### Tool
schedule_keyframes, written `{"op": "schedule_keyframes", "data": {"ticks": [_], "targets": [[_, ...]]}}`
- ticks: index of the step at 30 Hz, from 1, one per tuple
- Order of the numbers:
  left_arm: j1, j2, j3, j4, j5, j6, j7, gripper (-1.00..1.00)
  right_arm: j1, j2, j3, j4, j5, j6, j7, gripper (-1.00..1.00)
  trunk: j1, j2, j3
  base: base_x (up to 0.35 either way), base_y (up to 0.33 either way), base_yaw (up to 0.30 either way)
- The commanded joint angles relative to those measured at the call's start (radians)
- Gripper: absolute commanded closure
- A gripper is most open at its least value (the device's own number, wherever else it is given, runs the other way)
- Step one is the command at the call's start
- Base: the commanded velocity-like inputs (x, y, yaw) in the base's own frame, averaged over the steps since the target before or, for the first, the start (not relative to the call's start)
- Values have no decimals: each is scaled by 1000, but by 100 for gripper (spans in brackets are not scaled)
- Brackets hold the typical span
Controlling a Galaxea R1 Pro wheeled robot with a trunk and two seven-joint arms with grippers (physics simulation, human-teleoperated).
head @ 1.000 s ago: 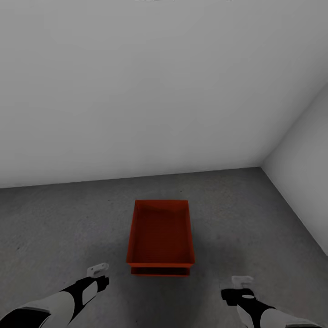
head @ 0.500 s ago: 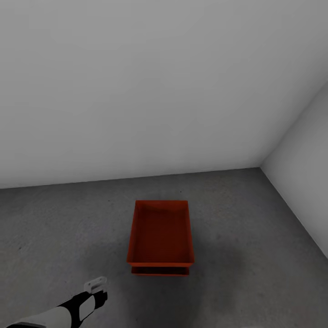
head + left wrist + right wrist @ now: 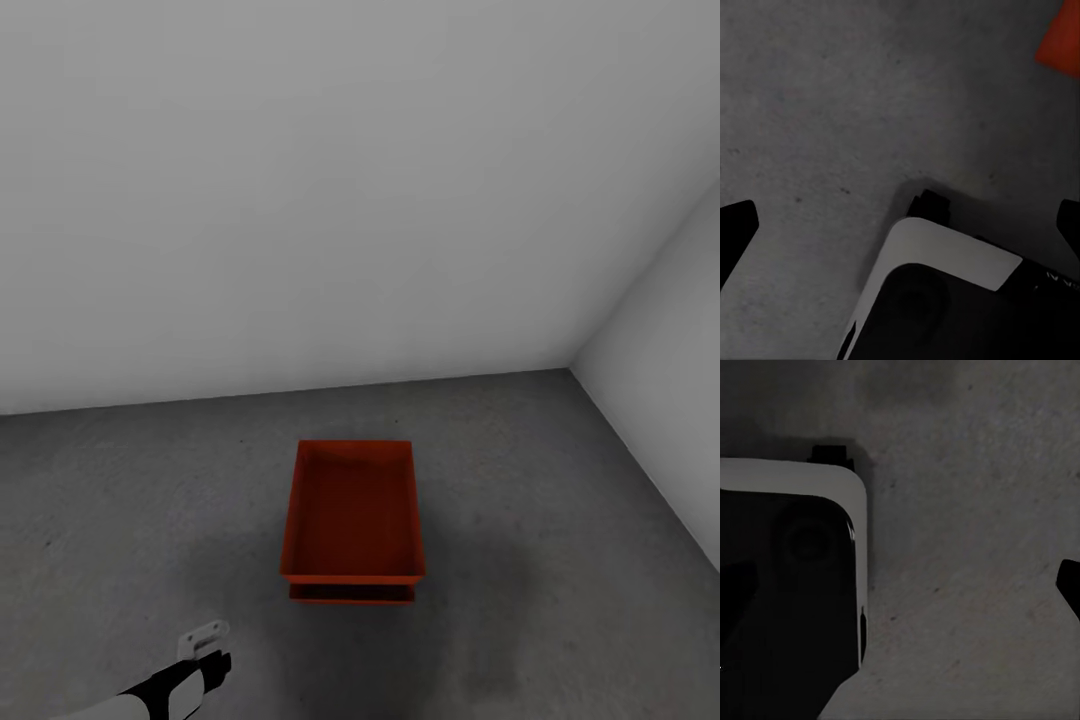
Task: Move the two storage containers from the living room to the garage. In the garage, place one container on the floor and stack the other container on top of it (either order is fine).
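Your left gripper is cut off near the lower left edge of the head view, pale fingers pointing up the frame above a black-and-white forearm, and you cannot tell there whether it is spread or closed; in the left wrist view its dark fingertips sit at opposite frame edges, far apart, holding nothing, above the robot's white-and-black base. To its right, mid-frame, the two storage containers stand stacked on the floor, dark grey and rough; only a thin front strip of the lower container peeks beneath the upper one. Pale grey walls meet in a corner at right. The left wrist view catches just an orange-red corner. In the right wrist view one dark fingertip of your right gripper shows at the edge, its state unclear.
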Motion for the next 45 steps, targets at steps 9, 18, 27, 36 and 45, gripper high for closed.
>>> {"op": "schedule_keyframes", "data": {"ticks": [9, 18, 27, 36, 45], "targets": [[3, -6, -8, 1, 6, -22, 1, -100, -1, 1, 4, 3, 0, -2, 2, -100, -23, 41, 18, 0, 0, 0], [5, -8, -8, 1, 8, -24, -1, -100, 0, 0, 4, 3, 0, -4, 1, -100, -23, 41, 18, 0, 0, 0], [5, -19, -10, 0, 1, -57, -1, -100, 9, -1, 4, 3, 0, -5, 1, -100, -23, 41, 18, -97, 12, 0], [5, -29, -10, 1, 2, -62, -1, -100, 10, 1, 4, 3, 0, 4, 1, -100, -23, 41, 18, -296, 85, 0], [18, -28, -10, 1, -1, -61, -3, -100, 10, 1, 4, 3, 0, 7, 1, -100, -23, 41, 18, -267, 33, 0]]}}
